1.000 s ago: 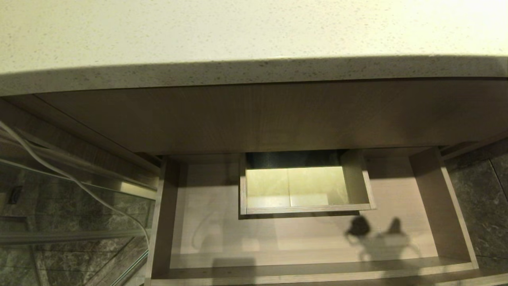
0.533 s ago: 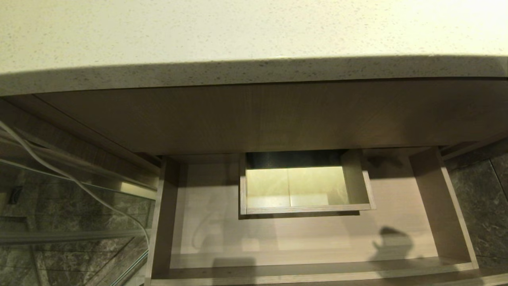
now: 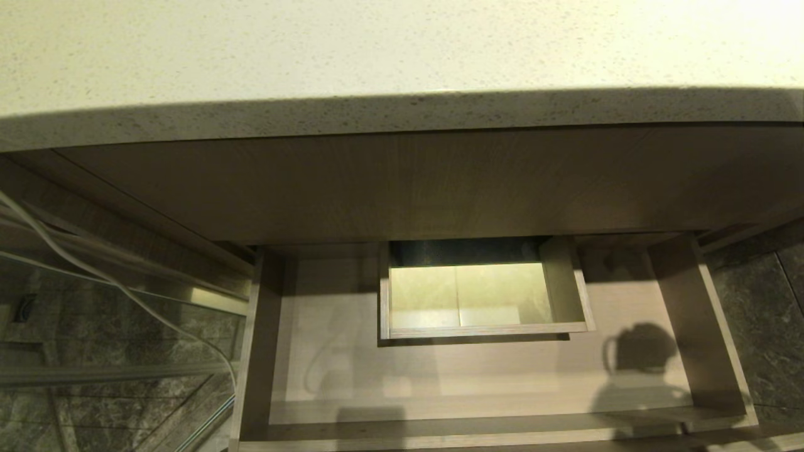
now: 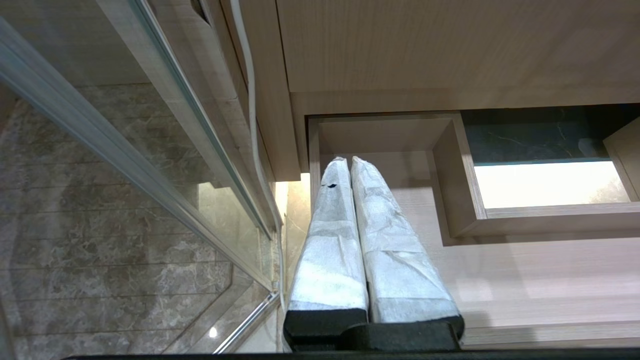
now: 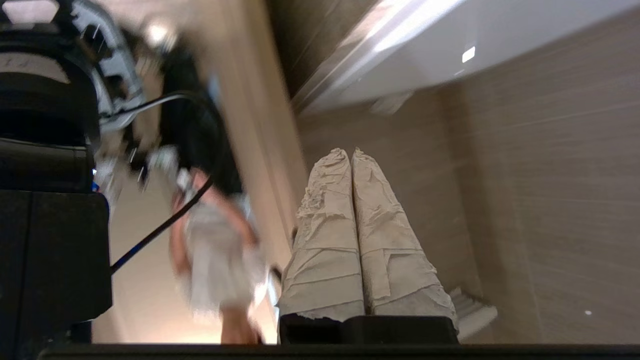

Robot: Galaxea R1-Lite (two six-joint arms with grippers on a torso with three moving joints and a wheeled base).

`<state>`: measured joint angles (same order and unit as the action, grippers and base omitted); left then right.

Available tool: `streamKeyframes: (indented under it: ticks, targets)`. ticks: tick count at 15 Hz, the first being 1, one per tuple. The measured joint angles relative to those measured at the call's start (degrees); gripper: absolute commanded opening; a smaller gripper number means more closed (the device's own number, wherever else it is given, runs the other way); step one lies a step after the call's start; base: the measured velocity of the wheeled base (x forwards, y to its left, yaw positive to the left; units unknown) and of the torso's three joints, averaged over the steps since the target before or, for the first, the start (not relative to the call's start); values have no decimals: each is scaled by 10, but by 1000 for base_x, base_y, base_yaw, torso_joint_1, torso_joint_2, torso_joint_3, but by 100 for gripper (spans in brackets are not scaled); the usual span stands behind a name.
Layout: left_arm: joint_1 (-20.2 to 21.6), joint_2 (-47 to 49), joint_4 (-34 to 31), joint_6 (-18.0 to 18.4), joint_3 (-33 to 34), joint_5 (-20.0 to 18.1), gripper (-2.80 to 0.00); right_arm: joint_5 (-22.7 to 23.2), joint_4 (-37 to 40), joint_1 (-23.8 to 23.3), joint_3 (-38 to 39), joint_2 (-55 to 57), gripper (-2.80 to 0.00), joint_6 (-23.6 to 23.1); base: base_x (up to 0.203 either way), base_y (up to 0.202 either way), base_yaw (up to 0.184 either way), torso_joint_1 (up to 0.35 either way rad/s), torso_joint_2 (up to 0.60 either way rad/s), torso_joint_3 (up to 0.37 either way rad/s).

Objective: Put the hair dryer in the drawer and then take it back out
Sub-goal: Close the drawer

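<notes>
Below the speckled stone surface (image 3: 377, 56), the drawer (image 3: 490, 376) stands pulled wide open, its pale wood-grain floor bare around the boxed notch (image 3: 480, 295) at its rear wall, and we cannot find the hair dryer in any view: it is not in the drawer, not on the part of the surface we see, and not in either tool. Only a white cord (image 3: 113, 282) trails down past the glass panel (image 3: 94, 326) on the left, and where it leads we cannot tell. The left tool (image 4: 348, 160) hangs with its wrapped fingers pressed together over the drawer's left rear corner, holding nothing. The right tool (image 5: 348, 151) is likewise closed and empty, seen against a tiled wall, with a blurred person beyond it. We judge that such a small plastic dryer should be light and rigid, but smooth and fat in the barrel, so it could slip; the handle, where a wound cord would give some bite, looks to us the safer place to take hold. Against the earlier head views, a rounded shadow (image 3: 641, 351) on the drawer floor has shifted towards the right wall and changed shape; everything else lies the same.
</notes>
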<state>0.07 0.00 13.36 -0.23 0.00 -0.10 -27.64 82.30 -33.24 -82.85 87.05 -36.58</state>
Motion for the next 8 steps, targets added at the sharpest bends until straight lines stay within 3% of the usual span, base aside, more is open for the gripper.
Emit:
streamKeyframes:
  ticks: [8]
  targets:
    - [0, 0, 0, 0, 0, 0, -280, 24, -40, -52, 43, 145, -280, -1, 0, 0, 0, 0, 0, 0]
